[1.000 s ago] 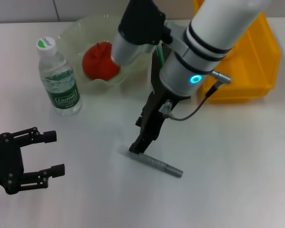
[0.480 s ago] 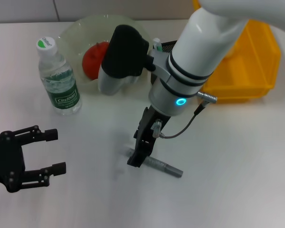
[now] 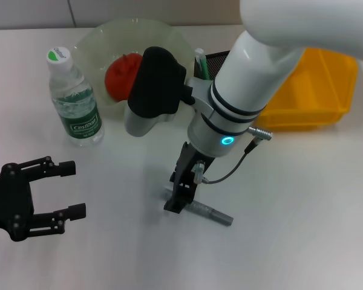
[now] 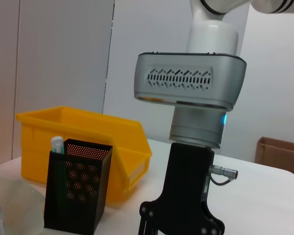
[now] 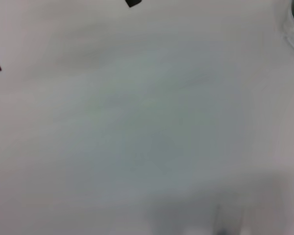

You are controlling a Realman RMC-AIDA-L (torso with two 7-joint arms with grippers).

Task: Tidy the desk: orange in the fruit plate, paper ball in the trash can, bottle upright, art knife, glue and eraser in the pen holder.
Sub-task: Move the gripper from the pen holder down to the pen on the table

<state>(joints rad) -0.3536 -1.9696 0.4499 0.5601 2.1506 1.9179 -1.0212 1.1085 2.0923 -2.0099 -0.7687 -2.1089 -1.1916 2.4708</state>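
At the middle of the bench (image 3: 302,199), the right end effector (image 3: 176,202) is down at the near end of the knife (image 3: 207,211), a grey stick lying flat. Its black fingers hide that end, so I cannot tell whether they are closed on the knife or only straddling it; the right wrist view shows only bench surface, fingertips and part of the bottle. The knife's other end points away toward the robot's right, clear of everything else.

Off to the robot's left, the left end effector (image 3: 69,189) hovers near the front edge with its fingers spread wide and nothing between them. It looks parked.

Behind the right arm, the pen holder (image 4: 77,186), a black mesh box, stands just in front of the yellow bin (image 3: 314,90). One white-and-green stick, probably the glue (image 4: 57,145), already stands in it. Beside it sits the plate (image 3: 91,45) with a red-orange fruit (image 3: 122,75), which I take for the orange, inside. The bottle (image 3: 74,99) stands upright just beside the plate.

By my reading, the orange, the bottle and likely the glue are done. The knife is the step in hand and has not left the bench. No paper ball or eraser shows; whether they are put away cannot be told.
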